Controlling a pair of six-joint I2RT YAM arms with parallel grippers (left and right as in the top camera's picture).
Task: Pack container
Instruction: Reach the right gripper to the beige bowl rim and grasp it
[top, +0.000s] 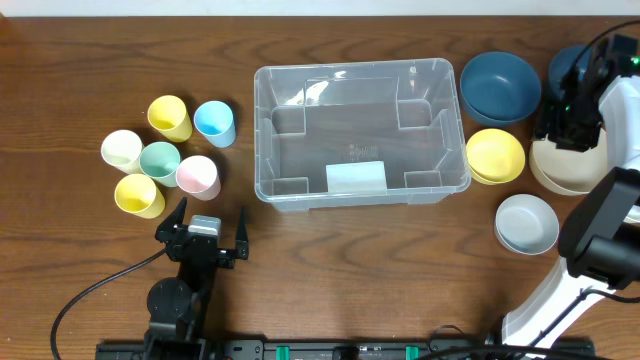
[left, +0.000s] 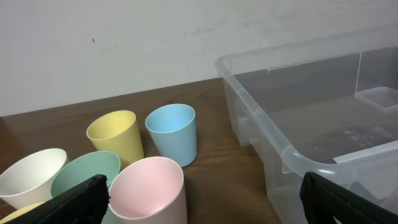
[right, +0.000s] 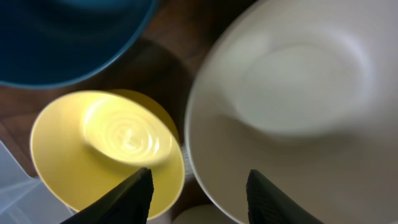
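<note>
1. overhead: the container (top: 350, 125) sits in the middle of the wooden table (top: 60, 60), with nothing inside it and a pale label on its near wall. six cups cluster well to its left: a yellow cup (top: 170, 117), a blue cup (top: 215, 123), a white cup (top: 122, 150), a green cup (top: 160, 160), a pink cup (top: 198, 176) and a second yellow cup (top: 139, 195). to its right lie a dark blue bowl (top: 500, 86), a yellow bowl (top: 495, 155), a cream bowl (top: 565, 172) and a pale grey bowl (top: 527, 222). the left gripper (top: 210, 216) hangs just near of the cups, its jaws spread wide and holding nothing. the right gripper (top: 570, 125) is above the cream bowl.
2. left wrist: both dark fingers (left: 81, 200) frame the bottom corners, far apart. the pink cup is closest, and the container's corner fills the right side.
3. right wrist: the two fingertips (right: 134, 199) stand apart with nothing between them, over the gap between the yellow and the blurred cream bowl.
</note>
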